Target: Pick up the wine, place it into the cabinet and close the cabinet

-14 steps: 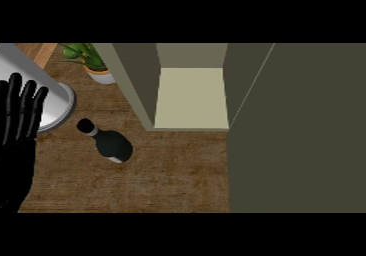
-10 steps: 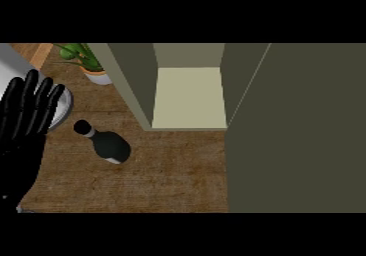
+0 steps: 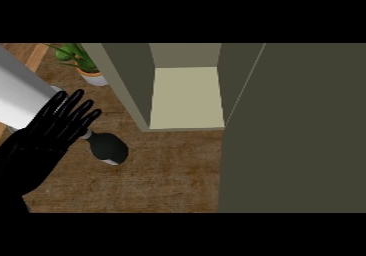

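Left hand [image 3: 57, 131] over tabletop [image 3: 171, 175], fingers straight and spread, holding nothing, hiding neck of wine bottle [image 3: 108, 148]. Bottle upright just left of cabinet [image 3: 184, 95], door [image 3: 297, 130] swung wide for loading. Likely grasp approach.

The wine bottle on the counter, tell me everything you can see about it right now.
The wine bottle is dark, nearly black, with a rounded body and a pale patch at its lower end. Seen steeply from above, it stands on the brown wooden counter, left of the open cabinet. Its neck and top are hidden behind the straight fingers of the left hand, which overlaps it in the view; whether they touch cannot be told. Nothing else is near it.
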`<action>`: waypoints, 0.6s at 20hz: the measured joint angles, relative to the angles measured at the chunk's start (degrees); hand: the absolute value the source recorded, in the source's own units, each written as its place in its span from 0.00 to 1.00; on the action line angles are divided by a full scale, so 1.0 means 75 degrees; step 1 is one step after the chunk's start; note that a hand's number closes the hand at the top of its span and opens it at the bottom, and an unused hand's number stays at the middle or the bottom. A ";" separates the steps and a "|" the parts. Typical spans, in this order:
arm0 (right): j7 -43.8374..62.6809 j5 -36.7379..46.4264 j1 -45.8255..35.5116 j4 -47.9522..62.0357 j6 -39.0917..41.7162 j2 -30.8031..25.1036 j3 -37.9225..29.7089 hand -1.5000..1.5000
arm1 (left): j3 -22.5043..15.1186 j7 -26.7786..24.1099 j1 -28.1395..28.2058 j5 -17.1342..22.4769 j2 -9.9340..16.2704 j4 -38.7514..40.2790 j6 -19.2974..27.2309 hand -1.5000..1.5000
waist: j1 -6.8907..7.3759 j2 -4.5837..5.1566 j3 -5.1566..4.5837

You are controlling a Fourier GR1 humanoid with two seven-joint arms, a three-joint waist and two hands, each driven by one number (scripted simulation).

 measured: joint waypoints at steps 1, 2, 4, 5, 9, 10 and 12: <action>0.0167 -0.0131 0.0129 -0.0223 0.0032 -0.0055 0.0010 0.00 | 0.0194 0.0257 -0.0050 0.0553 0.0255 0.0036 -0.0092 0.00 | 0.0010 -0.0011 0.0002; 0.0296 -0.0207 0.0219 -0.0420 0.0029 -0.0063 0.0055 0.00 | 0.0352 0.0523 -0.0069 0.1112 0.0503 0.0031 -0.0166 0.00 | 0.0038 -0.0019 0.0005; 0.0725 -0.0435 0.0455 -0.1020 0.0001 -0.0157 0.0096 0.00 | 0.0689 0.0994 -0.0260 0.2044 0.0999 0.0175 -0.0201 0.00 | 0.0045 -0.0026 0.0009; 0.0809 -0.0435 0.0563 -0.1139 -0.0033 -0.0135 0.0197 0.00 | 0.0828 0.1249 -0.0357 0.2494 0.1236 0.0183 -0.0127 0.00 | 0.0053 -0.0033 0.0009; 0.0949 -0.0456 0.0947 -0.1294 0.0007 -0.0183 0.0226 0.00 | 0.1403 0.1945 -0.0464 0.3856 0.1975 0.0260 -0.0085 0.00 | 0.0088 -0.0037 0.0014; 0.1069 -0.0454 0.0937 -0.1331 -0.0036 -0.0193 0.0285 0.00 | 0.1527 0.2087 -0.0511 0.4125 0.2136 0.0305 -0.0072 0.00 | 0.0093 -0.0037 0.0014; 0.1195 -0.0455 0.0958 -0.1385 -0.0057 -0.0230 0.0302 0.00 | 0.1754 0.2359 -0.0636 0.4641 0.2438 0.0367 0.0045 0.00 | 0.0093 -0.0038 0.0014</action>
